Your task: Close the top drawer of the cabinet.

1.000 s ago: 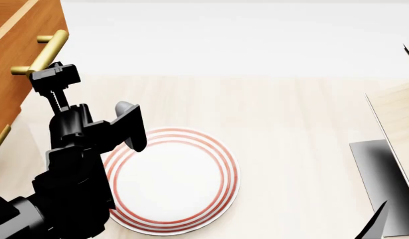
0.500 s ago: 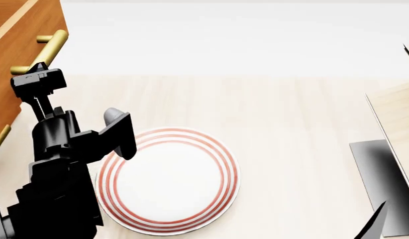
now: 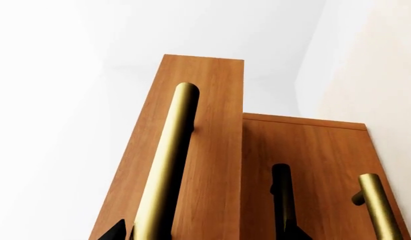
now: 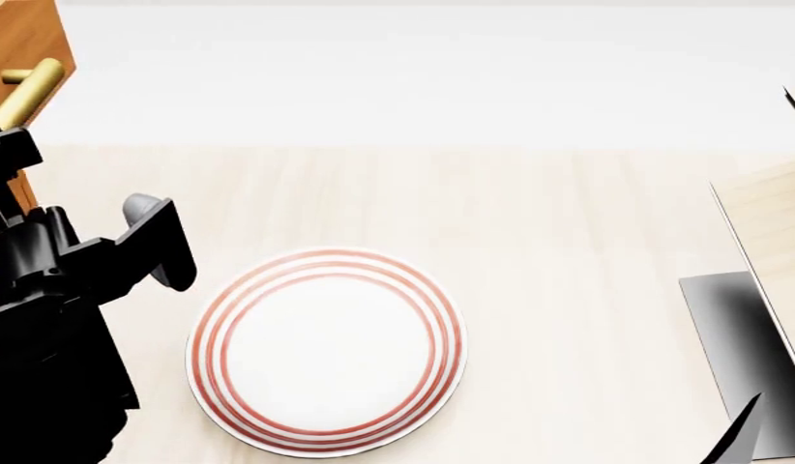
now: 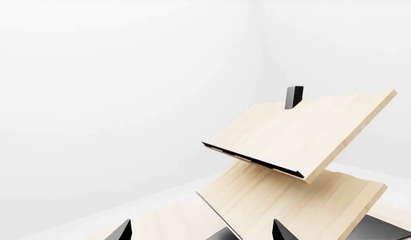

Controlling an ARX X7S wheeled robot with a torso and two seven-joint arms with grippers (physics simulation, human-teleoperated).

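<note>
The top drawer (image 3: 192,150) juts out of the cabinet (image 3: 312,170), its brass handle (image 3: 167,160) between the left pincer's (image 3: 202,232) spread, empty tips. Beside the cabinet, a red-ringed plate (image 4: 327,350) lies on the tabletop (image 4: 566,242). The right pincer (image 5: 202,232) is parted, holding nothing.

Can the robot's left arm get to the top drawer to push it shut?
Probably yes. The left gripper faces the top drawer, its brass handle right ahead, with nothing visible between them.
</note>
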